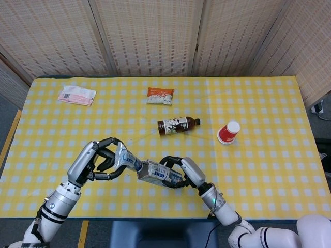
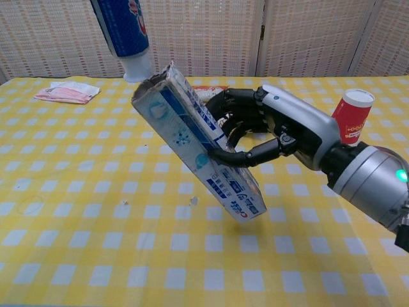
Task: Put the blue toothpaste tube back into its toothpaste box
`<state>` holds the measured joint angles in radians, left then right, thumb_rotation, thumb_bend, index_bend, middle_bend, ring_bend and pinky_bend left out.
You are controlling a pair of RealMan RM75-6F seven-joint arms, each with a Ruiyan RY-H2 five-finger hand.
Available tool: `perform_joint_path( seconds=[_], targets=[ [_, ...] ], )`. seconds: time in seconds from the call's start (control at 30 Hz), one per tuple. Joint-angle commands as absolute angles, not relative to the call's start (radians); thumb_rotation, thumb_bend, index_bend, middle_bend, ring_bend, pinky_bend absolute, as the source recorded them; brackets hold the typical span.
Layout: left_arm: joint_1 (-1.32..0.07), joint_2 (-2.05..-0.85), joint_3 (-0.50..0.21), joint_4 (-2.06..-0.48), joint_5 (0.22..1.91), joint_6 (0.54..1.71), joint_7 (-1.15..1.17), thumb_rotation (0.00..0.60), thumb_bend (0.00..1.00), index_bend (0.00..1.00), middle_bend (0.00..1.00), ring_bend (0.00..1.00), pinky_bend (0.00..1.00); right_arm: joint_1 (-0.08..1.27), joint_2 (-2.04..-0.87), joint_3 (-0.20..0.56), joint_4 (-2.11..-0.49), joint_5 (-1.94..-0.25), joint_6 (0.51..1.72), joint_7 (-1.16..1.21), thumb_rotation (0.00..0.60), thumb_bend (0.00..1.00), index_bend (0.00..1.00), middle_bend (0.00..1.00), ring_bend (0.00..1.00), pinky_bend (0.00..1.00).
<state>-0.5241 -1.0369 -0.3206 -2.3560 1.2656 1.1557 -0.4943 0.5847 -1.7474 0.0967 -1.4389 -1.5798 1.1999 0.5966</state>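
**Tube cap at the box mouth, both lifted off the cloth**

The table [image 1: 258, 170], under a yellow-and-white checked cloth, runs back to woven screens; broad bare cloth lies on the right side and along the near edge. The right hand [image 1: 182, 172] wraps its dark fingers [image 2: 246, 157] around the toothpaste box [image 2: 199, 149], holding it tilted above the table with its open end raised toward the left. The box is white and blue with printing too small to read in either view. The left hand [image 1: 101, 160] grips the blue toothpaste tube [image 1: 126, 160], fingers curled about its body; in the chest view the tube [image 2: 124, 32] hangs cap-down, white lettering on blue cut off by the frame, its white cap just beside the box's open upper end. Farther back lie a brown bottle [image 1: 178, 124] on its side with a mostly white label, a red paper cup [image 1: 228, 132] near the right, an orange snack packet [image 1: 160, 95] and a pink packet [image 1: 77, 95] near the far-left edge.
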Motion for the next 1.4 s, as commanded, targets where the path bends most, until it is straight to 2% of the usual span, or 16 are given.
perform_joint_path(
  seconds=[0.03,0.73,1.13,1.4],
  targets=[
    [-0.527,-1.043,-0.320,-2.356,1.263,1.156,-0.491,0.600,0.40,0.82,1.00,1.00,1.00,0.586,-1.769,0.096,-1.402,-1.590,1.210,0.643,0.600,0.30,0.41,0.43,0.45,0.45],
    [-0.534,-1.108,-0.317,-2.356,1.265,1.186,-0.449,0.600,0.40,0.82,1.00,1.00,1.00,0.641,-1.886,0.113,-1.264,-1.637,1.253,0.831,0.600,0.30,0.41,0.43,0.46,0.45],
    [-0.517,-1.122,-0.308,-2.356,1.272,1.217,-0.426,0.600,0.40,0.82,1.00,1.00,1.00,0.635,-1.848,0.122,-1.296,-1.649,1.320,0.885,0.600,0.30,0.41,0.43,0.46,0.45],
    [-0.517,-1.131,-0.285,-2.356,1.253,1.199,-0.400,0.600,0.40,0.82,1.00,1.00,1.00,0.643,-1.834,0.122,-1.332,-1.649,1.319,0.876,0.600,0.30,0.40,0.43,0.46,0.45]
  ],
)
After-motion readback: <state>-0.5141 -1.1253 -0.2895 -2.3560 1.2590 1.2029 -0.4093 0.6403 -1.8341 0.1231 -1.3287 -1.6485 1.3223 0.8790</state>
